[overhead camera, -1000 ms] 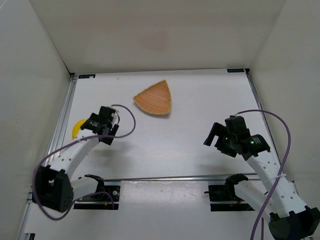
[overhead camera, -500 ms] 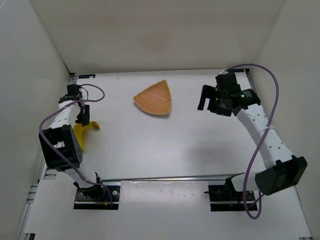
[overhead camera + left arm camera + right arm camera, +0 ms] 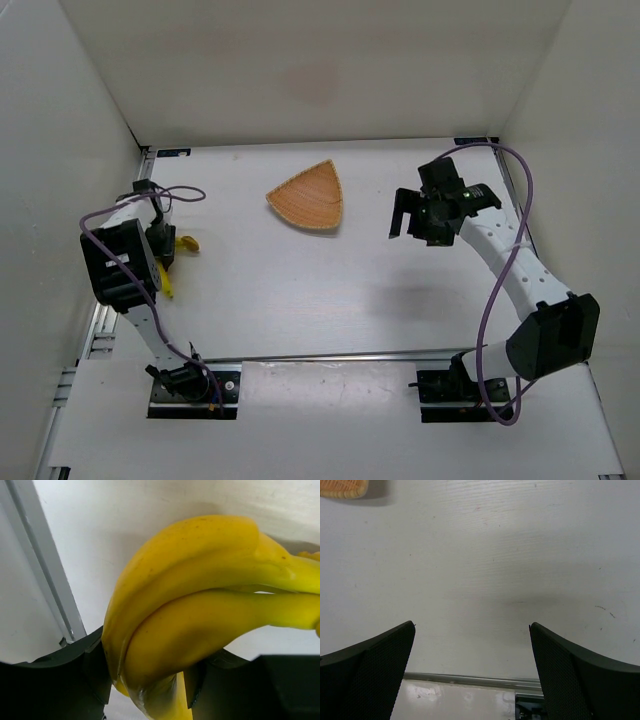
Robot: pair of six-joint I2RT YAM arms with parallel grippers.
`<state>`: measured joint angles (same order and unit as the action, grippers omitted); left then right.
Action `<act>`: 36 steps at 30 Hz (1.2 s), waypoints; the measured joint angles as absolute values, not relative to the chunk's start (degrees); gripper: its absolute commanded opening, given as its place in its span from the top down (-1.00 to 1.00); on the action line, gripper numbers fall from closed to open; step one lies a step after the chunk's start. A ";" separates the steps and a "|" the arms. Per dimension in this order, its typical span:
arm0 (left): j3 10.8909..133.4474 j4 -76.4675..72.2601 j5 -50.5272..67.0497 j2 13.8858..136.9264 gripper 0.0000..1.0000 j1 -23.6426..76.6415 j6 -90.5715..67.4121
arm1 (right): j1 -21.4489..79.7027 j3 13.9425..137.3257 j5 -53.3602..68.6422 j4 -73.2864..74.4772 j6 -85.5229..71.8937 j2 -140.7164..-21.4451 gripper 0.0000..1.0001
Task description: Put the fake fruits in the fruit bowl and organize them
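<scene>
Fake bananas (image 3: 200,580) sit at the table's (image 3: 330,290) far left, long axis up-down in frame, pinched by our closed left end effector (image 3: 147,682); fruit bowl (image 3: 308,197) lies upper centre; right end effector (image 3: 472,665) gapes empty.

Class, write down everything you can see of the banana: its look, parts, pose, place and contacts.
The banana is bright yellow, smooth and glossy like plastic. It is curved, with close-packed lengthwise lobes in the wrist view and a darker tip. It sits near the left edge of the table, well apart from the bowl, clamped in the shut left gripper.
</scene>
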<state>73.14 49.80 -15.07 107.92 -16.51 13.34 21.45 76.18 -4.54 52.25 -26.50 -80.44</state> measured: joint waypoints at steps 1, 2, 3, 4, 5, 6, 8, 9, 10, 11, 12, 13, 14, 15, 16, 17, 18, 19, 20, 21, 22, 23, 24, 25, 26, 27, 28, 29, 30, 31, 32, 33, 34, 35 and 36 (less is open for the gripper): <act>73.87 50.04 -14.50 107.92 0.79 -16.71 13.30 | 21.45 75.22 -4.49 51.88 -26.52 -80.01 -1.00; 74.54 50.37 -14.06 107.92 0.79 -16.84 13.26 | 21.45 74.11 -4.47 51.37 -26.55 -79.42 -1.00; 75.18 50.83 -13.89 107.92 0.79 -16.88 13.26 | 21.45 73.12 -4.45 50.98 -26.55 -78.91 -1.00; 75.77 51.18 -13.58 107.90 0.79 -16.73 13.28 | 21.45 72.12 -4.43 50.61 -26.55 -78.32 -1.00; 76.36 51.66 -13.30 107.90 0.79 -16.38 13.30 | 21.45 71.13 -4.38 50.13 -26.55 -77.87 -1.00; 76.99 52.12 -13.08 107.79 0.79 -15.75 13.30 | 21.45 70.19 -4.40 49.50 -26.55 -77.45 -1.00; 78.56 53.10 -12.95 107.09 0.79 -13.17 13.37 | 21.45 68.31 -4.67 48.36 -26.57 -77.06 -1.00; 80.05 54.00 -12.86 106.83 0.79 -11.27 13.50 | 21.47 67.31 -5.08 47.51 -26.59 -77.06 -1.00; 82.28 54.65 -12.82 106.65 0.79 -8.84 13.54 | 21.50 66.54 -5.56 46.87 -26.74 -77.06 -1.00; 85.08 55.27 -12.84 106.65 0.79 -6.28 13.63 | 21.50 65.78 -6.17 46.17 -26.87 -77.08 -1.00; 88.71 55.13 -12.73 106.65 0.79 -3.01 13.67 | 21.50 65.28 -6.81 45.67 -27.07 -77.08 -1.00; 92.29 54.87 -12.51 106.74 0.79 0.25 13.72 | 21.50 64.90 -7.57 44.84 -27.24 -77.08 -1.00; 96.27 54.76 -12.19 107.13 0.79 3.33 13.76 | 21.50 64.77 -8.21 44.18 -27.31 -77.12 -1.00; 100.64 54.37 -11.51 107.87 0.79 6.09 13.85 | 21.50 64.75 -8.95 43.31 -27.49 -77.28 -1.00; 105.32 53.89 -10.76 109.21 0.79 9.02 13.98 | 21.54 64.82 -9.67 42.19 -27.64 -77.56 -1.00; 110.10 53.49 -10.26 110.98 0.79 11.49 14.11 | 21.65 65.08 -10.41 41.58 -27.68 -77.95 -1.00; 114.63 52.42 -9.63 113.08 0.79 13.72 14.33 | 21.76 65.47 -11.09 40.91 -27.73 -78.65 -1.00; 118.15 51.53 -9.28 115.31 0.79 15.40 14.50 | 21.78 65.78 -11.68 40.32 -27.83 -79.29 -1.00; 122.67 50.92 -8.91 118.28 0.79 17.19 14.74 | 21.85 66.13 -12.47 39.68 -27.88 -80.16 -1.00; 126.21 50.22 -8.86 121.34 0.79 18.52 15.07 | 21.85 66.30 -13.34 39.18 -27.90 -80.84 -1.00; 128.88 49.23 -8.86 124.44 0.79 19.62 15.35 | 21.89 66.32 -14.26 38.61 -27.90 -81.32 -1.00; 131.04 48.56 -8.93 127.39 0.79 20.60 15.66 | 21.89 66.32 -15.05 38.26 -27.92 -81.62 -1.00; 132.42 47.81 -9.02 130.26 0.77 21.50 16.05 | 21.93 66.32 -15.84 37.71 -27.88 -81.82 -1.00; 132.84 47.00 -9.02 132.84 0.77 22.26 16.38 | 21.93 66.32 -16.43 37.01 -27.83 -81.87 -1.00; 132.88 46.65 -8.97 135.06 0.77 23.00 16.75 | 21.93 66.32 -16.88 35.94 -27.59 -81.87 -1.00; 132.88 46.65 -8.88 137.29 0.77 23.86 17.15 | 21.93 66.52 -17.34 34.89 -27.27 -81.87 -1.00; 132.88 46.65 -8.80 139.09 0.77 24.38 17.41 | 21.93 67.20 -17.63 34.37 -26.89 -82.17 -1.00; 132.86 46.68 -8.58 140.88 0.77 24.86 17.67 | 21.93 68.16 -17.80 33.95 -26.68 -82.67 -1.00; 132.86 46.33 -8.51 142.34 0.77 25.50 18.00 | 21.93 69.60 -18.02 33.50 -26.46 -83.42 -1.00; 132.86 46.19 -8.56 143.24 0.72 26.00 18.22 | 21.93 70.98 -18.11 32.73 -26.33 -84.29 -1.00; 132.86 45.89 -8.51 143.70 0.66 26.24 18.33 | 21.93 72.18 -18.09 32.01 -26.26 -85.01 -1.00; 132.86 45.80 -8.40 143.70 0.50 26.52 18.59 | 21.93 73.03 -18.09 31.33 -26.20 -85.67 -1.00; 133.01 45.69 -8.34 143.59 0.32 26.81 18.72 | 21.93 73.52 -18.04 30.85 -26.09 -86.00 -1.00; 133.05 45.25 -8.32 143.57 -0.25 26.98 18.87 | 21.93 73.73 -18.02 30.55 -26.04 -86.21 -1.00; 133.05 44.82 -8.34 143.52 -0.53 27.16 19.20 | 21.93 73.73 -17.98 30.28 -26.00 -86.26 -1.00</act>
